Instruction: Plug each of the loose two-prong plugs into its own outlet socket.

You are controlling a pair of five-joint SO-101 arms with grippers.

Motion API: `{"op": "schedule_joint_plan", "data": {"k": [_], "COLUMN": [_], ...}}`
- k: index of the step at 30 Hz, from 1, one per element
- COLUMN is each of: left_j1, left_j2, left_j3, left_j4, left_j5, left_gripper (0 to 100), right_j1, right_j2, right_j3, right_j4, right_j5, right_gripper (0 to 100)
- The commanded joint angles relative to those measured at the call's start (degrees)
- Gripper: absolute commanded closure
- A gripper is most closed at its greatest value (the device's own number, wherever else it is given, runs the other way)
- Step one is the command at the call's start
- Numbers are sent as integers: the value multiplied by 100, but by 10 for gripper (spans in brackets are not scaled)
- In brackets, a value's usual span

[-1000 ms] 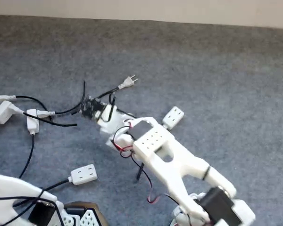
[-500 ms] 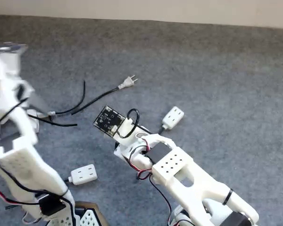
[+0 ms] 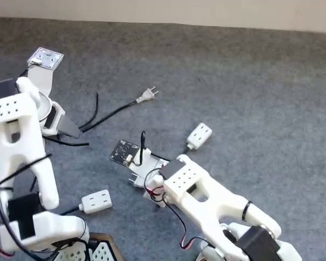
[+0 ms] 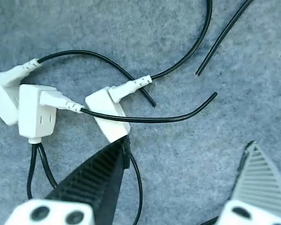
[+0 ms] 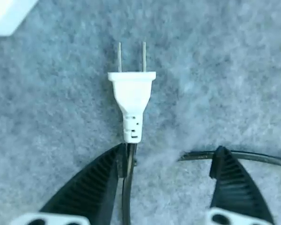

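Seen from above, a white two-prong plug [image 3: 146, 95] on a black cord [image 3: 111, 113] is left loose on the grey carpet [image 3: 250, 81], apart from a white outlet socket [image 3: 199, 135]. In the left wrist view, the left gripper [image 4: 187, 143] is held open over white socket blocks [image 4: 35, 117], maybe already plugged. In the right wrist view, the right gripper [image 5: 171, 152] is spread open, a second white plug [image 5: 131, 98] lying just past its fingers

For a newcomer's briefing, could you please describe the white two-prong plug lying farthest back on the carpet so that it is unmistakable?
On the grey carpet, look between the two white robot arms, toward the far side. There the small white two-prong plug ends a thin black cord. Unlike the white plugs by the left gripper, seated in white sockets, its metal prongs lie bare.
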Motion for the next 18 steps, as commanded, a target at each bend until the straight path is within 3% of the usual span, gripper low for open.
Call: {"op": "schedule_joint_plan", "data": {"k": [1, 11, 18], "left_j1": [-189, -505, -505], "left_j2": [-453, -453, -444], "left_j3": [215, 532, 549], "left_j4": [-167, -686, -686], "left_j5": [-290, -396, -404], "left_gripper": [634, 634, 634], "right_j1": [-198, -215, -215], "right_j2": [251, 1613, 1165], "right_j3": [-505, -1446, -2053], "right_j4": [-4, -119, 338], "right_j5": [35, 18, -413], "right_gripper": [714, 721, 721]}}
